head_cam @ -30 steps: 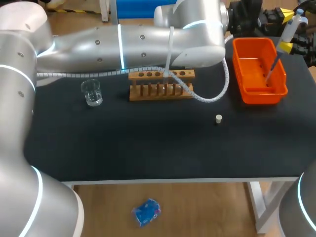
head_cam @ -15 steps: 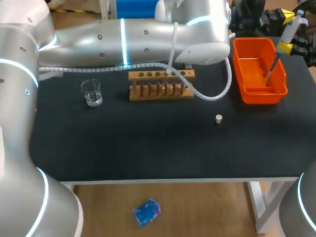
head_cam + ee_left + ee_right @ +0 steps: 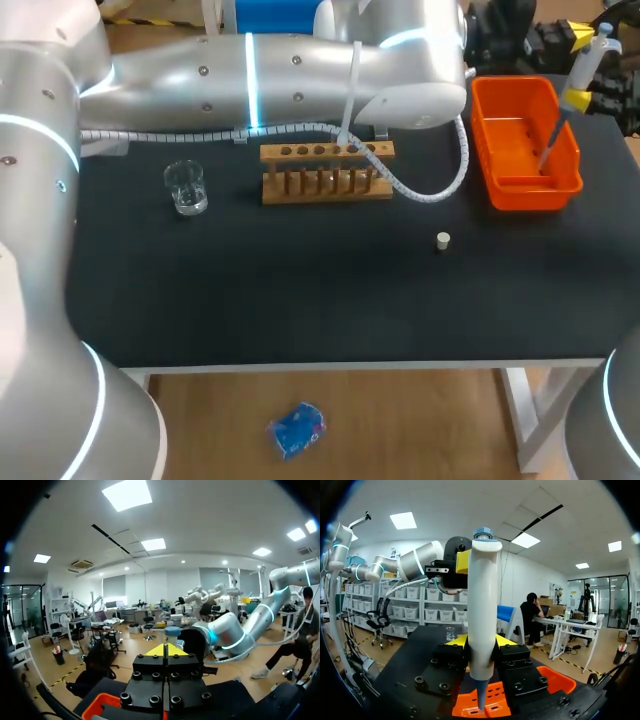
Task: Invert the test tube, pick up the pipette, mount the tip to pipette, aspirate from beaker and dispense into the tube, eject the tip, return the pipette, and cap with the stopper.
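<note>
Left arm [image 3: 300,80] slightly lower.

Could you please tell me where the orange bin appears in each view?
Head view: orange bin far right on the table, pipette over it.
Left wrist view: its orange corner under the left gripper.
Right wrist view: bin under the right gripper, below the pipette.
Shared landmark: the black table.

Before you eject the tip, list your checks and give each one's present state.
1. The right gripper is shut on the pipette: ok.
2. The tip is over the orange bin: ok.
3. The left gripper is shut, empty and apart from the pipette: ok.
4. The stopper lies free on the table: ok.
5. The test tube stands filled in the wooden rack: cannot tell.
</note>
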Controlling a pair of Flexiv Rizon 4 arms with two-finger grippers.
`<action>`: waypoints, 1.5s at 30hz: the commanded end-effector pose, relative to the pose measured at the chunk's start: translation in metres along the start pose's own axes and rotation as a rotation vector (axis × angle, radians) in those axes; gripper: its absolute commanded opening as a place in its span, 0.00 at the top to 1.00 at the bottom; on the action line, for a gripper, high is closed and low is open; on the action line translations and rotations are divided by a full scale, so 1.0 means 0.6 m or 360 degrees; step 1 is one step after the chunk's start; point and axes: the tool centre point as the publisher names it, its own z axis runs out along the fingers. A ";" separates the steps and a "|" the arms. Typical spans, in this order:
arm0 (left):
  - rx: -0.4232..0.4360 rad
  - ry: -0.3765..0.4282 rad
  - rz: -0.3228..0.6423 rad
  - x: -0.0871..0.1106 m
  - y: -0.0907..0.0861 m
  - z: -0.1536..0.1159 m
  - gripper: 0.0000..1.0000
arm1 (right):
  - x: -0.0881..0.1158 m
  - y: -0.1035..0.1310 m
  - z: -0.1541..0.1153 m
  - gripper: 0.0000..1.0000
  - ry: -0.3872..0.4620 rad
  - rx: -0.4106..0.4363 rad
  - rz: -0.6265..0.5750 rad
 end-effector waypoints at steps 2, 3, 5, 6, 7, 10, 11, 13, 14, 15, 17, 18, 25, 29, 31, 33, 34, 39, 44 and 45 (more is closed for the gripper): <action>0.0010 -0.0007 -0.0006 0.000 0.018 0.006 1.00 | -0.003 0.011 0.001 1.00 0.0008 0.0008 -0.0001; 0.0011 -0.0009 -0.0009 0.000 0.020 0.006 1.00 | -0.003 0.011 0.001 1.00 0.0008 0.0008 -0.0001; 0.0013 -0.0011 -0.0013 0.000 0.022 0.007 1.00 | -0.003 0.011 0.001 1.00 0.0008 0.0008 -0.0001; 0.0013 -0.0011 -0.0014 0.000 0.022 0.007 1.00 | -0.003 0.011 0.001 1.00 0.0008 0.0008 -0.0001; 0.0015 -0.0014 -0.0013 -0.001 0.022 0.006 1.00 | -0.003 0.011 0.001 1.00 0.0008 0.0008 -0.0001; 0.0022 -0.0023 0.0011 -0.001 0.011 0.003 1.00 | -0.003 0.011 0.001 1.00 0.0008 0.0008 -0.0001; 0.0027 -0.0023 0.0020 -0.001 0.006 0.002 1.00 | -0.003 0.011 0.001 1.00 0.0008 0.0008 -0.0001; 0.0045 -0.0027 0.0041 -0.002 -0.010 -0.003 1.00 | -0.003 0.011 0.001 1.00 0.0008 0.0008 -0.0001; 0.0055 -0.0033 0.0061 -0.003 -0.021 -0.006 1.00 | -0.003 0.011 0.001 1.00 0.0008 0.0008 -0.0001; 0.0061 -0.0035 0.0068 -0.003 -0.029 -0.009 1.00 | -0.003 0.011 0.001 1.00 0.0008 0.0008 -0.0001; 0.0084 -0.0039 0.0095 -0.004 -0.050 -0.015 1.00 | -0.003 0.011 0.001 1.00 0.0008 0.0008 -0.0001; 0.0090 -0.0039 0.0102 -0.004 -0.057 -0.017 1.00 | -0.003 0.011 0.001 1.00 0.0008 0.0008 -0.0001; 0.0117 -0.0015 0.0120 -0.002 -0.100 -0.036 1.00 | -0.003 0.011 0.001 1.00 0.0008 0.0008 -0.0001; 0.0141 0.0040 0.0113 0.008 -0.112 -0.056 0.00 | -0.003 0.011 0.001 1.00 0.0008 0.0008 -0.0001; 0.0140 0.0056 0.0100 0.016 -0.119 -0.073 0.00 | -0.003 0.011 0.001 1.00 0.0008 0.0008 -0.0001; 0.0110 0.0073 0.0113 0.023 -0.123 -0.090 0.00 | -0.003 0.011 0.001 1.00 0.0008 0.0008 -0.0001; 0.0079 0.0075 0.0116 0.029 -0.125 -0.104 0.00 | -0.003 0.011 0.001 1.00 0.0008 0.0008 -0.0001; 0.0018 0.0021 0.0098 0.062 -0.128 -0.162 0.00 | -0.003 0.011 0.001 1.00 0.0008 0.0008 -0.0001; -0.0057 -0.0045 0.0034 0.108 -0.110 -0.216 0.00 | -0.003 0.011 0.001 1.00 0.0008 0.0008 -0.0001; -0.0067 -0.0052 0.0019 0.117 -0.107 -0.225 0.00 | -0.003 0.011 0.001 1.00 0.0008 0.0008 -0.0001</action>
